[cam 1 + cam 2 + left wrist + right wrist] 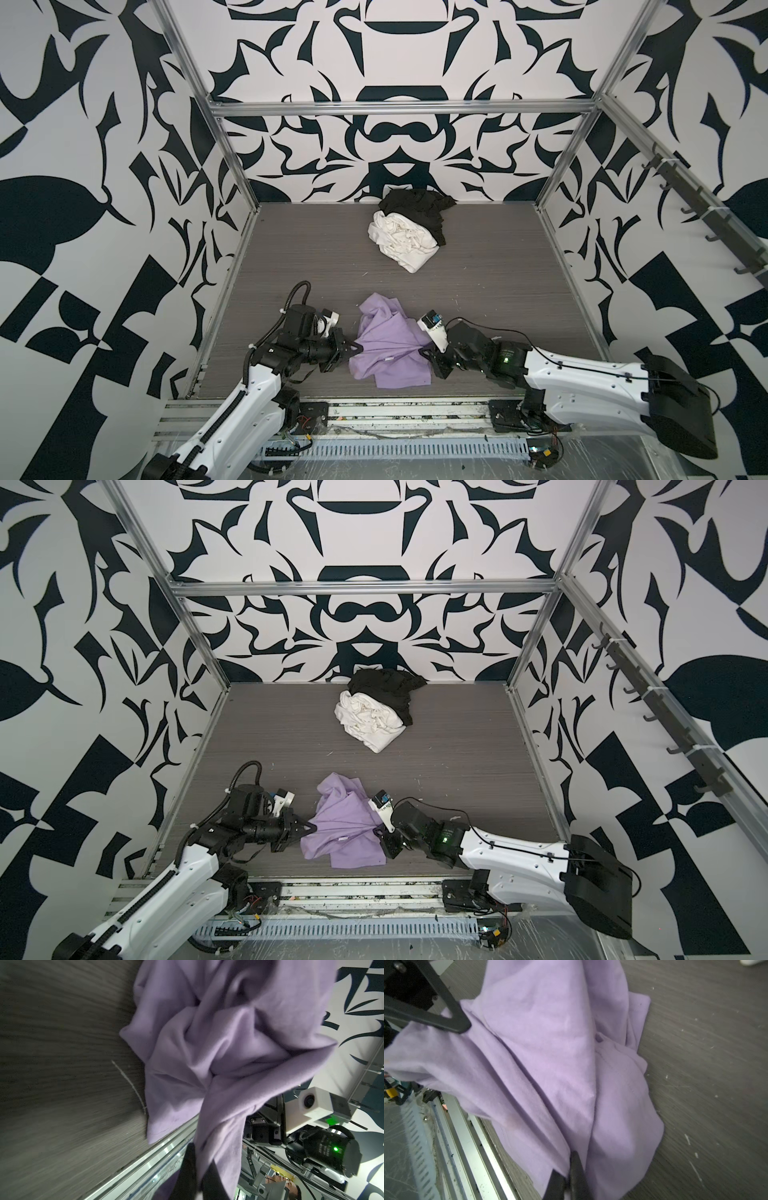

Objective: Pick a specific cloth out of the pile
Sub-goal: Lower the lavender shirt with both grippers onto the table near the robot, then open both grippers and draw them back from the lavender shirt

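Cloth (pixel 388 357) stretches sideways between my left pincer (pixel 356 348) and right pincer (pixel 424 352), both clamped on it; pile (pixel 405 239) lies well beyond.

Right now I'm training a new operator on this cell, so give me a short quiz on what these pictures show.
1. True or false: the purple cloth lies on top of the white cloth.
2. Which grips the purple cloth? A) only the left gripper; B) only the right gripper; C) both.
3. Fill in: at the back of the table, the white cloth touches the ___ cloth.

Key
1. False: it is apart from the white cloth, near the front edge.
2. C: each gripper is shut on it, one at each side.
3. Black: the black cloth sits right behind the white one.
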